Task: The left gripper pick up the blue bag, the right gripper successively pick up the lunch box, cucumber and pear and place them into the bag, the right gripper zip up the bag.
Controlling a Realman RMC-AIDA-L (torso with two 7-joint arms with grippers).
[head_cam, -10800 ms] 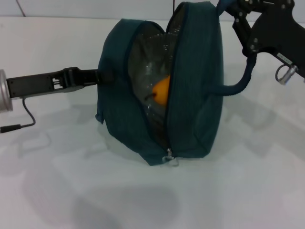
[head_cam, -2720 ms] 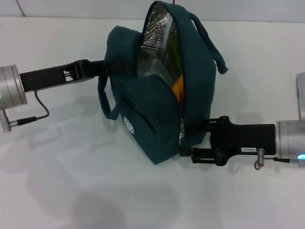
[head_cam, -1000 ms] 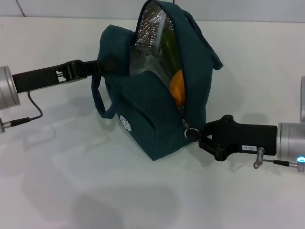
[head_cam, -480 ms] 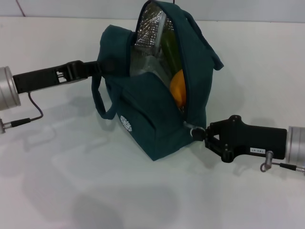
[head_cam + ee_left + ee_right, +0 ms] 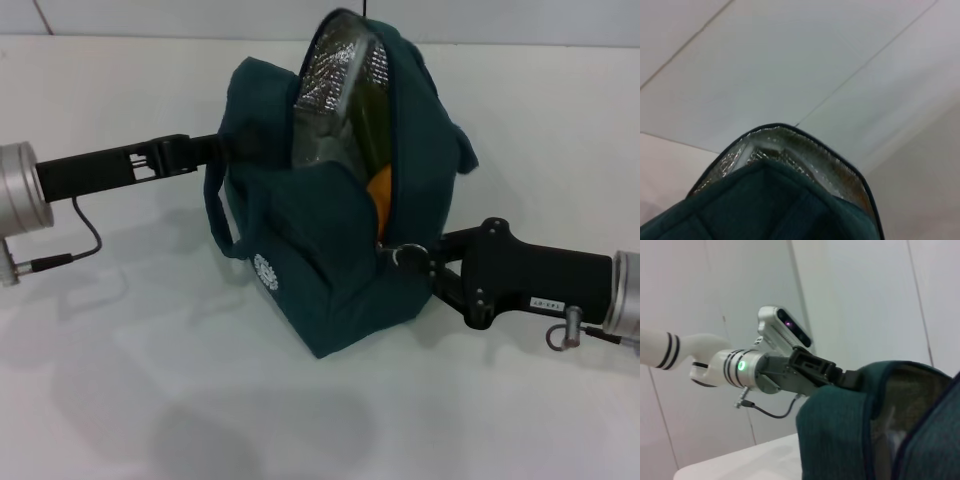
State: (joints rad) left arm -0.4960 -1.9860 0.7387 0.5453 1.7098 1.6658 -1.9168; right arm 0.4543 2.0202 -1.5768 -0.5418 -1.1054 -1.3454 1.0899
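The blue bag [image 5: 320, 250] stands tilted in the middle of the white table, its zip open along the right side and its silver lining [image 5: 340, 75] showing. Inside the opening I see an orange-yellow pear [image 5: 381, 190] and, above it, the green cucumber [image 5: 372, 112]. The lunch box is hidden from view. My left gripper [image 5: 232, 148] is shut on the bag's upper left edge. At the bottom of the opening, my right gripper [image 5: 428, 264] is shut on the zipper pull [image 5: 407, 255]. The left wrist view shows only the bag's lined rim [image 5: 790, 150].
The white table [image 5: 150, 380] surrounds the bag. The bag's strap [image 5: 218, 215] hangs in a loop on its left side. In the right wrist view the left arm [image 5: 765, 370] reaches to the bag [image 5: 840, 435].
The bag has shifted right and its opening has narrowed. My right gripper has come down to the zipper pull. The left gripper has barely moved and still holds the bag's edge.
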